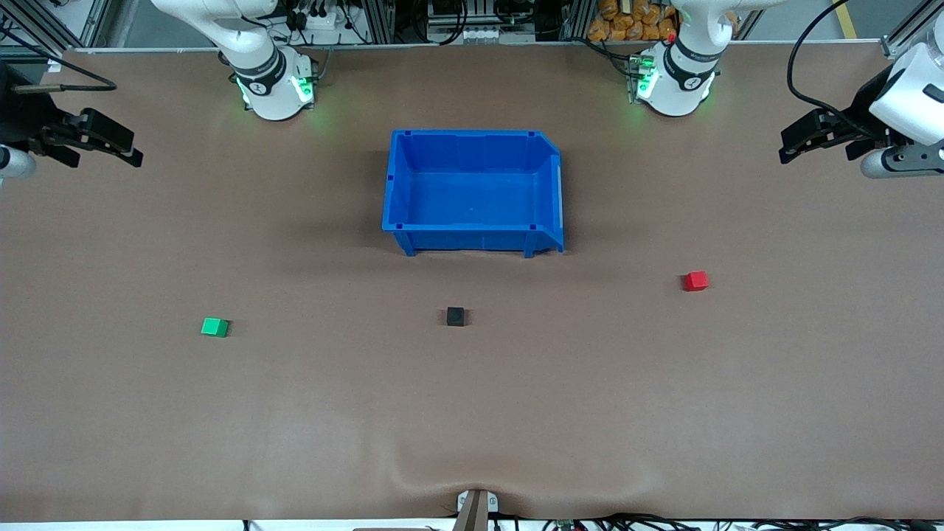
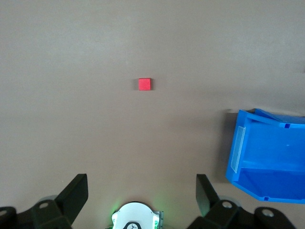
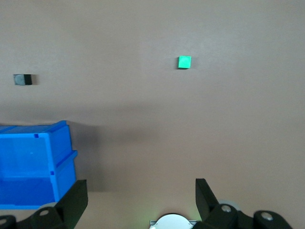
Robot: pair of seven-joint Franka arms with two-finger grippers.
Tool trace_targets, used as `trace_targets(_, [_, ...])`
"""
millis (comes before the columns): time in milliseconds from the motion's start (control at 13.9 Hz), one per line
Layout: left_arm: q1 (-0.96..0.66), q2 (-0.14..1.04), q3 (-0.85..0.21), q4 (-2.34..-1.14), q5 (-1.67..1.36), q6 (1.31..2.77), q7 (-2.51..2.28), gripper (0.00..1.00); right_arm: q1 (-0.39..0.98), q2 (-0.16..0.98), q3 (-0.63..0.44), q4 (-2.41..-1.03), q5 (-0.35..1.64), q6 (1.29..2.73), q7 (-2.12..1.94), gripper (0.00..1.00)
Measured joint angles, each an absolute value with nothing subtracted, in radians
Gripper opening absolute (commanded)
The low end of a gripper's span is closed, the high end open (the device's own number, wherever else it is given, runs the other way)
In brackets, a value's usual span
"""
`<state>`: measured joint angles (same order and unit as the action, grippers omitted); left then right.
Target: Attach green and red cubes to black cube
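Observation:
The black cube [image 1: 455, 316] sits on the brown table, nearer to the front camera than the blue bin; it also shows in the right wrist view [image 3: 23, 79]. The green cube [image 1: 214, 327] lies toward the right arm's end and shows in the right wrist view [image 3: 184, 62]. The red cube [image 1: 695, 280] lies toward the left arm's end and shows in the left wrist view [image 2: 145, 84]. My left gripper [image 1: 786, 152] hangs open and empty high over the table's edge at its own end [image 2: 141, 191]. My right gripper [image 1: 136, 155] hangs open and empty at its end [image 3: 141, 191].
An empty blue bin [image 1: 472, 240] stands mid-table between the two arm bases, farther from the front camera than the three cubes. Its wall shows in the left wrist view [image 2: 238, 149] and the right wrist view [image 3: 61, 157]. The brown mat bulges at the front edge [image 1: 472, 479].

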<state>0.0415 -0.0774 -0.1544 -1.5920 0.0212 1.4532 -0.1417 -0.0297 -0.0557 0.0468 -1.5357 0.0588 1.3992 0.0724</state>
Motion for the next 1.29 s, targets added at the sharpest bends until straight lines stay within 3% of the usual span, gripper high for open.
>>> trace_targets(1005, [0.042, -0.038, -0.154, -1.625, 0.021, 1.446, -0.151, 1.0, -0.035, 0.017, 0.049, -1.583, 0.045, 1.436, 0.047, 1.0])
trace_targets(1292, [0.044, -0.021, -0.153, -1.749, 0.021, 1.585, -0.153, 1.0, -0.036, 0.112, 0.048, -1.625, 0.044, 1.476, 0.047, 1.0])
